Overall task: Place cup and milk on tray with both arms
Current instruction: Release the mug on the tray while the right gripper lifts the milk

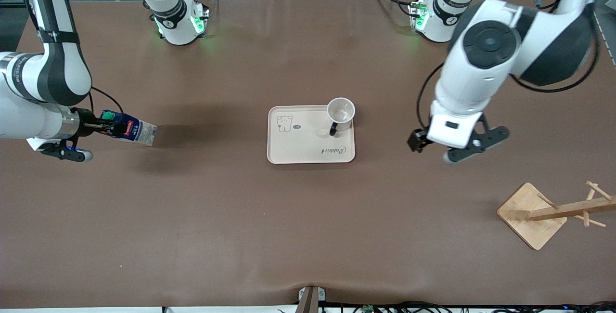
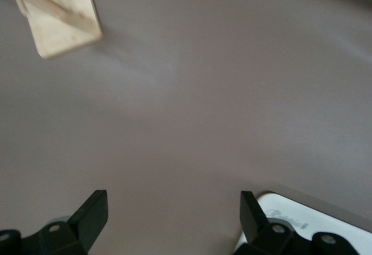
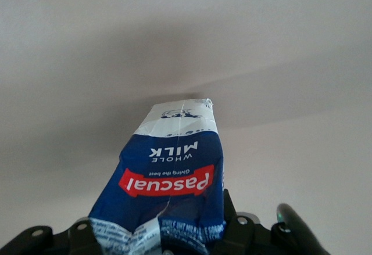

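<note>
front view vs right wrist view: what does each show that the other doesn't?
Front view only: the cup standing on the tray, the open left gripper over bare table, the wooden mug rack, both arm bases.

Right wrist view only: the carton's print, "Pascual" and "WHOLE MILK", close up.

Both: the milk clamped in the right gripper, and the brown table.

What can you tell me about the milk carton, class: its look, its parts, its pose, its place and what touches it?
The milk carton is small and dark blue, seemingly of coated card, with a round green cap, a red label reading "Pascual", white "WHOLE MILK" lettering and a pale lower part. It is tilted, cap toward the arm. The right gripper has its jaws shut on the carton's top end, near the right arm's end of the table. Its base does not touch the table.
</note>
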You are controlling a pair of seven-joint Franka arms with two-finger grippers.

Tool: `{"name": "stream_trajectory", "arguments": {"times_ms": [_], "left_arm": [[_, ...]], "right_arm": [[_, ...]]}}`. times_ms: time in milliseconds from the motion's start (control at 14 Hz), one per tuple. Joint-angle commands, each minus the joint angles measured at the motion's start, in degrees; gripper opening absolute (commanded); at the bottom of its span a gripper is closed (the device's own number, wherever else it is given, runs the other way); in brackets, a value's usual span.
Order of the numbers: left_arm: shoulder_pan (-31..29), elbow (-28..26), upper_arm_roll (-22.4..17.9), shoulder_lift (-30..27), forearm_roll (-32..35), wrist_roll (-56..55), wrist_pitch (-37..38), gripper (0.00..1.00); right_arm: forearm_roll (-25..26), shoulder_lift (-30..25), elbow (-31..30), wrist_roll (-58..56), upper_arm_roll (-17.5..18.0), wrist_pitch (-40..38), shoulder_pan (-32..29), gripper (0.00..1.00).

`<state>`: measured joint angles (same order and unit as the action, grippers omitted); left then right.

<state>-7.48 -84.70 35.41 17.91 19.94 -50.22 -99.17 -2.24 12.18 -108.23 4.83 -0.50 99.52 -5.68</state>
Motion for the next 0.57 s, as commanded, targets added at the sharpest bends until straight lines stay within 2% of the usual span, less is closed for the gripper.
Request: {"name": "stream_trajectory", "arguments": {"times_ms": [0,286,500], "left_arm": [[-4.2,-0.6,0.4,-3.1,0.1,7.9,2.2,1.0],[-7.8,3.1,0.2,-4.7,0.0,17.6,5.3,1.0],[-8.4,6.4,0.1,-4.8,-0.3,22.6,11.2,1.0]], "right_arm": [[-0.9,-0.4,5.0,-0.4,-0.2,-7.8,3.0,0.14],[-0.9,-0.5,10.0,0.3,-0.1,-14.9,9.5,0.13],[-2.3,-0.7,10.9,1.7,-0.1,-15.4,14.5,0.13]]}}
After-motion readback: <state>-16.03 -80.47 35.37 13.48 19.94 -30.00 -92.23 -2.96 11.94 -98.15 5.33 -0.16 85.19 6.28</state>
